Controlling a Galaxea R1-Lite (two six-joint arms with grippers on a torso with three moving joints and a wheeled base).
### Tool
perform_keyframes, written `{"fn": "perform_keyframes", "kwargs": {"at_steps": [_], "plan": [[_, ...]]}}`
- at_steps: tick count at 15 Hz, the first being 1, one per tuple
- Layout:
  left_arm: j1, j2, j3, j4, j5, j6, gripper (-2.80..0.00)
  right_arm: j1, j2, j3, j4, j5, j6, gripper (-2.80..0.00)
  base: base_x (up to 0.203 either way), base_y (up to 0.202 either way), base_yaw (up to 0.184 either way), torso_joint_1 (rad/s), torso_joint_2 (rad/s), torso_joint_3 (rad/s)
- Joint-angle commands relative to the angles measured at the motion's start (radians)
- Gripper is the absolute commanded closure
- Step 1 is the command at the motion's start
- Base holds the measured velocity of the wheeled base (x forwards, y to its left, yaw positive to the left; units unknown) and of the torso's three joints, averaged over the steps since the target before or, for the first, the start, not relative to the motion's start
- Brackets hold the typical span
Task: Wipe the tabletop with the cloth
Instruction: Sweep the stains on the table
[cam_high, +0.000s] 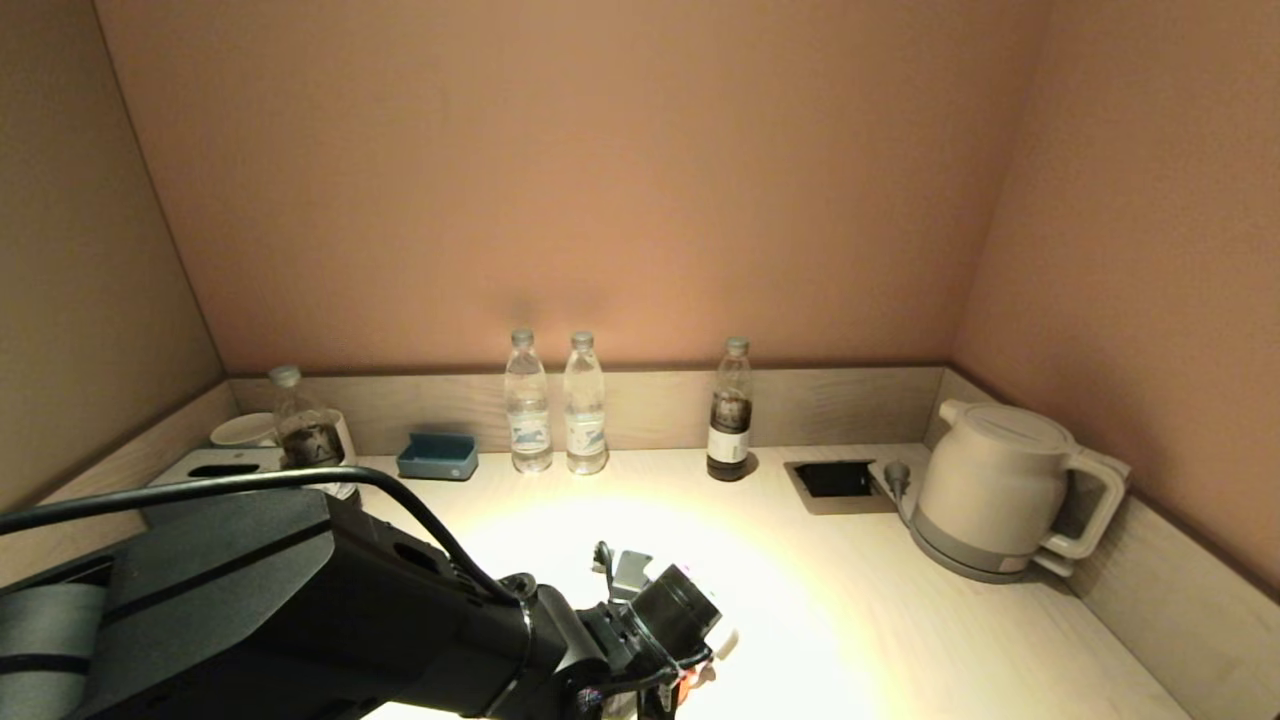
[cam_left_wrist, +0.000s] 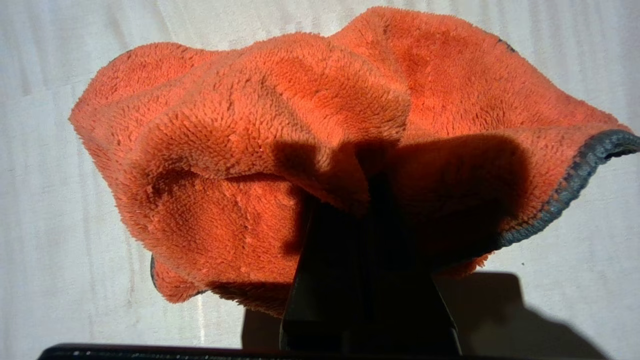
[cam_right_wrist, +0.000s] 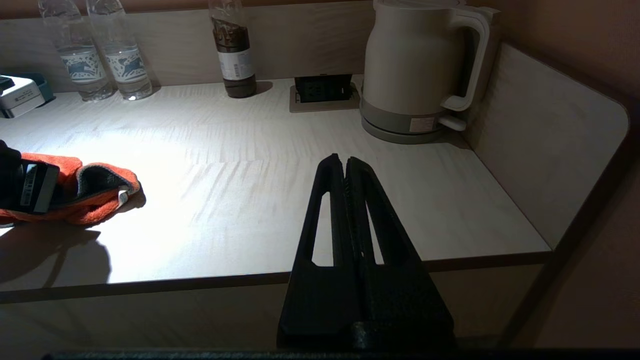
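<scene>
**Cloth down on the tabletop, most of the surface not yet covered**

A pale wood-grain tabletop (cam_high: 860, 600) fills an alcove of tan walls, with a low rim along the back and sides. Against the rim stand two water bottles (cam_high: 556, 405), a dark-drink bottle (cam_high: 730, 412), a blue-grey box (cam_high: 437, 456) and a kettle (cam_high: 990, 495) on its base. The left pincer (cam_left_wrist: 367, 200) is clamped shut on the cloth (cam_left_wrist: 280, 145), which bunches around the fingers and, in the right wrist view, lies pressed on the tabletop near the front edge, left of the middle. The right pincer (cam_right_wrist: 345, 165) is parked off the front edge, closed on nothing. By my reading, wiping is under way, but how much has been covered cannot be told; the wide stretch toward the kettle and the strip before the bottles look untouched and likely remain
</scene>
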Motion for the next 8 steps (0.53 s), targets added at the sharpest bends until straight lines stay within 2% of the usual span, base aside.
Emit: {"fn": "perform_keyframes", "kwargs": {"at_steps": [1, 3, 5, 8], "plan": [[-0.002, -0.042, 0.067, -0.001, 0.006, -0.005, 0.00, 0.000, 0.001, 0.000, 0.000, 0.001, 0.000, 0.00, 0.000, 0.000, 0.000, 0.000, 0.00, 0.000], [-0.001, -0.057, 0.112, -0.009, 0.011, -0.006, 0.00, 0.000, 0.001, 0.000, 0.000, 0.000, 0.000, 0.00, 0.000, 0.000, 0.000, 0.000, 0.00, 0.000], [0.003, -0.056, 0.158, -0.045, 0.041, -0.007, 0.00, 0.000, 0.001, 0.000, 0.000, 0.000, 0.000, 0.00, 0.000, 0.000, 0.000, 0.000, 0.00, 0.000], [0.021, -0.055, 0.227, -0.111, 0.053, 0.002, 0.00, 0.000, 0.001, 0.000, 0.000, 0.000, 0.000, 0.00, 0.000, 0.000, 0.000, 0.000, 0.00, 0.000]]}}
